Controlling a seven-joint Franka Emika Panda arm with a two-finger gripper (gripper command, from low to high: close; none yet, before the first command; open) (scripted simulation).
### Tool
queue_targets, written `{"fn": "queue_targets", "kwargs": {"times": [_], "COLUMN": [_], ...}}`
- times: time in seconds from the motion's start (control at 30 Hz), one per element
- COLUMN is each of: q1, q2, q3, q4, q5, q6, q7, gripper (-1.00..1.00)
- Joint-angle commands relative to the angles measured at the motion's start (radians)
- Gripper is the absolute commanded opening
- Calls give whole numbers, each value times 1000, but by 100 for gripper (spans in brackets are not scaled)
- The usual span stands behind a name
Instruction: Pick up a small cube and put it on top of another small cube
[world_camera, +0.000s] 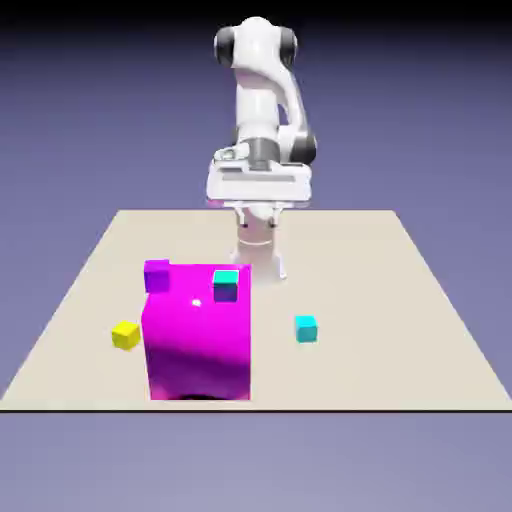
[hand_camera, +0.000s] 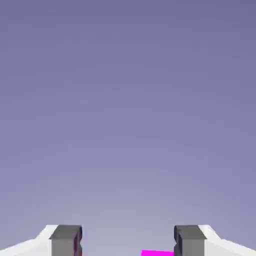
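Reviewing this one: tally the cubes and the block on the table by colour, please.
Cyan cube: 1
Yellow cube: 1
Purple cube: 1
Teal-topped cube with darker sides: 1
Large magenta block: 1
Total: 5 in view
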Motion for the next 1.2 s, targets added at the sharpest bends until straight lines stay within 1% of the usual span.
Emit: {"fn": "queue_targets", "kwargs": {"times": [0.0,0.5,0.9,0.97,1.17], "q1": [-17,-339,-657,-680,-700], "q2": [15,262,472,478,695], "q3": [36,580,986,981,974], "q4": [1,-29,-99,-114,-102], "q5": [36,628,1145,1164,1036], "q6": [-14,-212,-338,-329,-129], "q7": [27,432,742,741,794], "gripper": [0,0,0,0,0]}}
